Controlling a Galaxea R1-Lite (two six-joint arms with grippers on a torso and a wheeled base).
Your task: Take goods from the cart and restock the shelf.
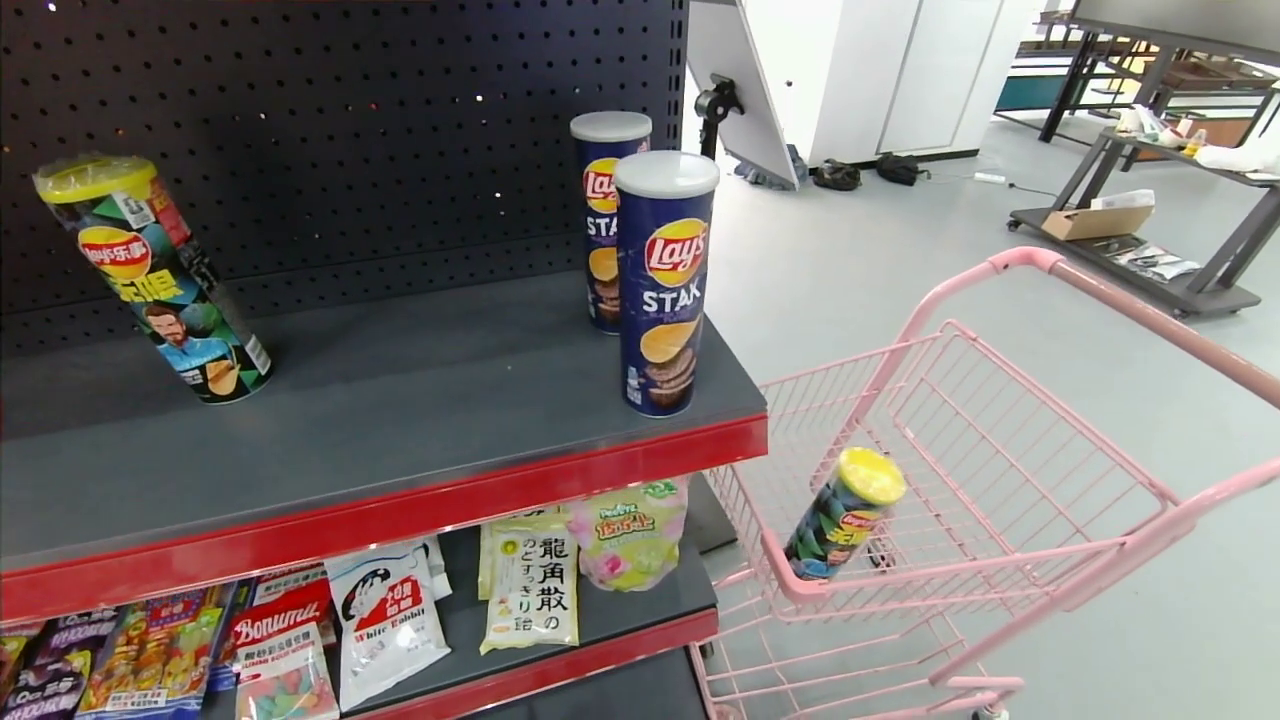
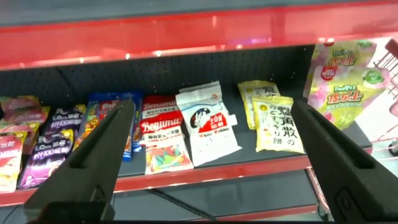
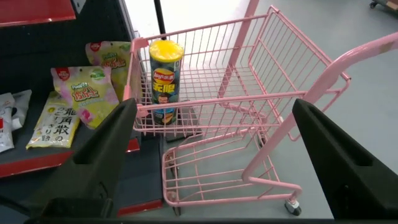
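A chip can [image 1: 845, 515] [image 3: 165, 81] with a yellow lid is seen inside the pink cart [image 1: 1030, 258] [image 3: 311, 62], lid up, in the basket corner nearest the shelf. The cart is parked just beside the end of the shelf [image 1: 400, 400].

On the grey top shelf board, two blue cans are placed near the end by the cart, both upright: the front blue can [image 1: 665, 290] is set close to the red edge, and the rear blue can [image 1: 600, 200] is set just behind it. Well apart from them, a second yellow-lidded can [image 1: 160, 280] is standing upright in front of the black pegboard [image 1: 350, 130].

On the lower shelf, snack bags [image 1: 390, 610] [image 2: 208, 124] are propped up in a row.

The left fingers [image 2: 99, 155] are spread wide, with nothing held between them, and are held in front of the lower shelf. The right fingers [image 3: 99, 155] are likewise spread wide and empty, and are held before the cart with the can in the gap between them, farther off.
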